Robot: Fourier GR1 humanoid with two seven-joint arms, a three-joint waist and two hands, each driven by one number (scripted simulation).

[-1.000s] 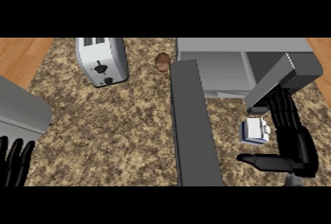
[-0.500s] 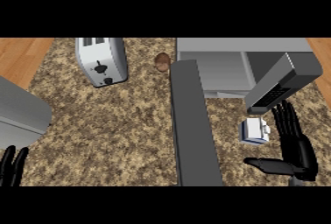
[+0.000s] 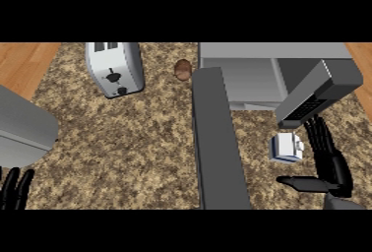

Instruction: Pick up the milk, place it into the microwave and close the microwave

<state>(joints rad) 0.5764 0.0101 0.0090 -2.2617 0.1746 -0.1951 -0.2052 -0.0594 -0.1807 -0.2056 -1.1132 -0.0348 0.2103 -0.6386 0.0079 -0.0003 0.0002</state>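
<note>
The milk (image 3: 286,147), a small white and blue carton, stands on the speckled counter in front of the open microwave (image 3: 251,76). The microwave's door (image 3: 218,142) swings out toward me as a long grey slab left of the carton. My right hand (image 3: 333,165) is just right of the milk, fingers straight along its side and thumb stretched out below it, not closed round it. My left hand (image 3: 15,189) shows only as fingertips at the lower left edge.
A silver toaster (image 3: 114,68) sits at the back left. A brown potato (image 3: 183,69) lies beside the microwave's left corner. A grey appliance (image 3: 22,128) occupies the left edge. Wooden floor shows past the counter's far corners.
My right hand has shifted slightly lower and closer to the milk. My left hand has sunk toward the lower edge, with less of it showing.
</note>
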